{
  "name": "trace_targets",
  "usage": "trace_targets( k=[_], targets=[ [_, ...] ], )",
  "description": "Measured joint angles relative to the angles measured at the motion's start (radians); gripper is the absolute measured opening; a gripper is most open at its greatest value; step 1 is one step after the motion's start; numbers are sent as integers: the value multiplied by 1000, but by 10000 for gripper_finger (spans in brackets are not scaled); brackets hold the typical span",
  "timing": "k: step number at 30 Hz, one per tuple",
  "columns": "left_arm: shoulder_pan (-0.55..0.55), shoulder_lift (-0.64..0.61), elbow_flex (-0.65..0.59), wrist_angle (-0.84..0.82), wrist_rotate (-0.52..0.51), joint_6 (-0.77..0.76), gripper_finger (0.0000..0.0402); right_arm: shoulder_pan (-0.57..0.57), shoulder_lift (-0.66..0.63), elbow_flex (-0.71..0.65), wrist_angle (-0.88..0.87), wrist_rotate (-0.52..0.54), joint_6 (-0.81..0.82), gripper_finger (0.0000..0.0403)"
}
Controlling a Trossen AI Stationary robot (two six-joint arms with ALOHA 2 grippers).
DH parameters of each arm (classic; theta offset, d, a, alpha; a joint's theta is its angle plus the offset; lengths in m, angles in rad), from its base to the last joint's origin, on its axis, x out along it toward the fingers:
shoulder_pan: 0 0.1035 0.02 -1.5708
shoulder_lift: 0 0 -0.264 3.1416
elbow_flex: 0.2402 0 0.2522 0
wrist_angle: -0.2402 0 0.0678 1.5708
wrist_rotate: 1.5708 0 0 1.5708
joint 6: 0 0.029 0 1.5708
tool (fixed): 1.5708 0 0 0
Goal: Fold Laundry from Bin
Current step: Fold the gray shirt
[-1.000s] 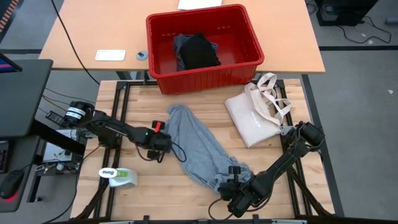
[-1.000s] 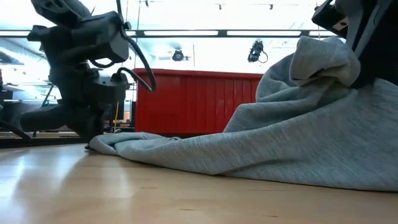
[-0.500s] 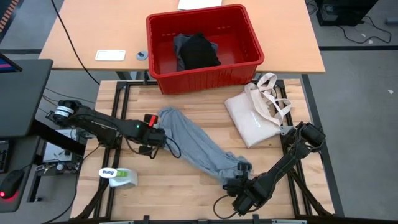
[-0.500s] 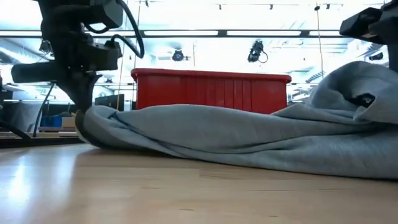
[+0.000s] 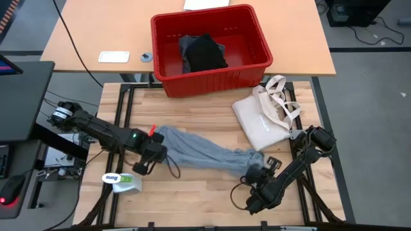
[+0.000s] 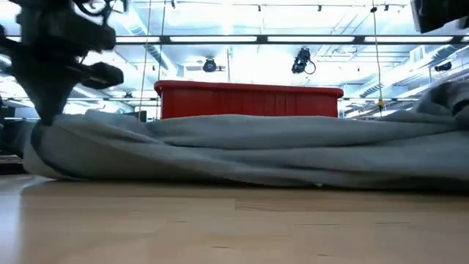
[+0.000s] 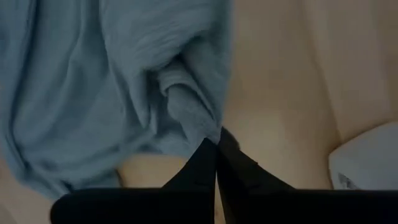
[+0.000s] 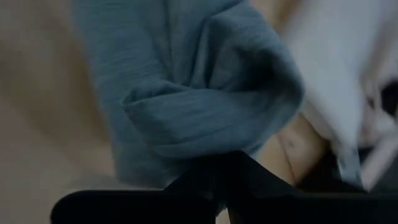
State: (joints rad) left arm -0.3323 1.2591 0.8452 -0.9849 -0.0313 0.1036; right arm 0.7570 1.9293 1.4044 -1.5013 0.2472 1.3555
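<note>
Though pinched, T-shirt (image 5: 199, 151) between grippers.

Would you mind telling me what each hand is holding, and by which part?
Both pinch the grey T-shirt: left hand at one bunched end, right hand at the opposite end.

1. The light grey T-shirt (image 5: 199, 153) is soft, matt knit cloth with a fine ribbed weave.
2. The red bin (image 5: 212, 74) is smooth, slightly glossy plastic.
3. The table (image 5: 205, 192) is pale, smooth wood with visible grain.
4. At three o'clock, the tote bag (image 5: 260, 125) is cream matt canvas.
</note>
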Motion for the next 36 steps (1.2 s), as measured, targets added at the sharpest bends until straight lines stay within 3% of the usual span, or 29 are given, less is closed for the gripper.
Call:
trace_targets(
  k=[6, 16, 22, 26, 30, 36],
  targets=[
    [-185, 0, 0, 101, -72, 57, 13, -1, 0, -6, -66, -132, 199, 20],
    [-385, 3, 0, 188, -250, -77, 13, 0, 0, -65, -26, -179, 216, 20],
    [-394, 3, 1, 180, -312, -95, 14, 0, 0, -66, 37, -105, 172, 24],
    [-369, 5, -4, 171, -321, -136, 24, 0, 0, -66, 62, -102, 133, 51],
    [-368, 5, -4, 174, -325, -153, 70, 0, 0, -66, 82, -102, 129, 96],
    [-368, 5, -4, 176, -344, -201, 189, 1, 0, -61, 83, -165, 130, 153]
  ],
)
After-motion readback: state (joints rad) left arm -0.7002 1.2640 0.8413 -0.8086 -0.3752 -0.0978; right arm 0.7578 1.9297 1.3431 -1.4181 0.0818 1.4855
